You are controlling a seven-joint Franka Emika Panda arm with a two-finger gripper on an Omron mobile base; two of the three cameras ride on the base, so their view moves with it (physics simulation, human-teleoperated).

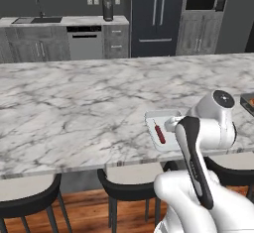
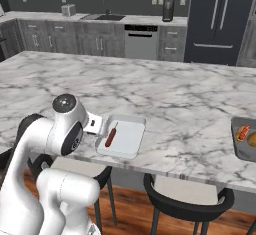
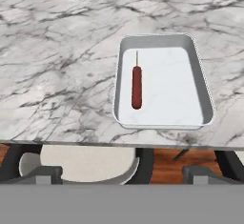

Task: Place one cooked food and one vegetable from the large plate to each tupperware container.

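Sausage (image 3: pixel 136 87) on stick lies in pale tub (image 3: pixel 202 87) near counter edge. My gripper (image 3: pixel 122 173) hangs above, jaws wide apart, empty. Dark tub (image 2: pixel 236 139) sits far right with food already inside. I judge pale tub needs vegetable next; must fetch from plate.

Marble counter (image 2: pixel 165 91) spans mid-frame in both base views. Pale tub (image 2: pixel 131 140) rests at its near edge, centre-left in the right base view. Dark tub (image 2: pixel 241 146) rests at the right frame edge.
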